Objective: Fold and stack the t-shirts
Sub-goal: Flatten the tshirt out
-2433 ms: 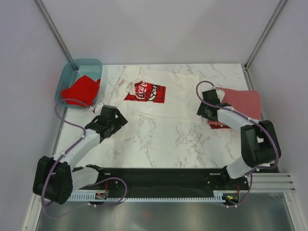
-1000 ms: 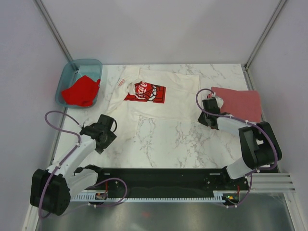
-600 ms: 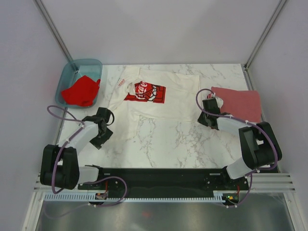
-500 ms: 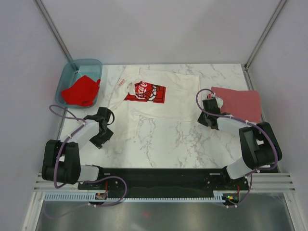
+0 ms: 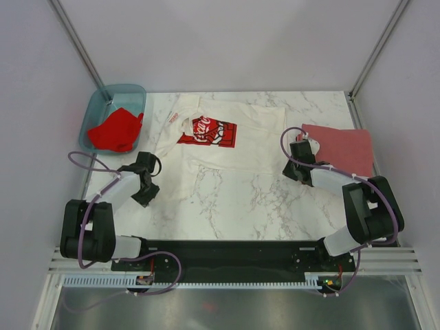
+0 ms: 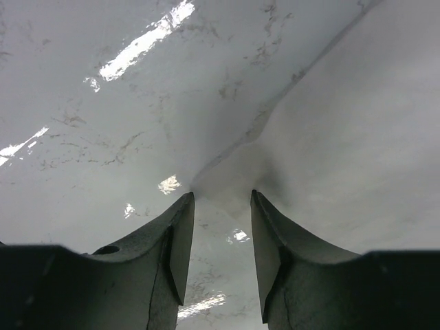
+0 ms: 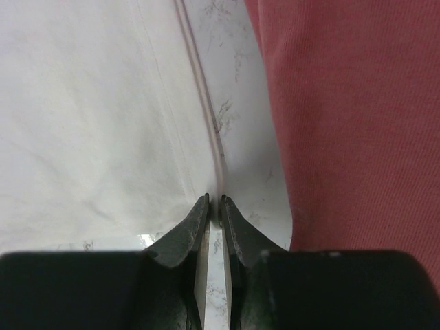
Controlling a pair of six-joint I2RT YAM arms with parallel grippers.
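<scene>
Thin, limp white t-shirt [image 5: 237, 141] would sag — best held at hem corners. Right gripper [image 7: 214, 203] pinched hem, lower right; left gripper [image 6: 221, 201] spread, shirt corner just beyond tips.

A translucent teal tub [image 5: 113, 98] sits at the far-left corner of the white marble table [image 5: 234, 199].

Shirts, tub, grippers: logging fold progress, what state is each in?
White shirt: spread flat, unfolded.
Brick-red shirt: folded flat.
Bright red shirt: crumpled in tub.
Tub: upright, holds one shirt.
Left gripper: jaws open at white shirt's corner.
Right gripper: jaws shut on white shirt's hem.
</scene>
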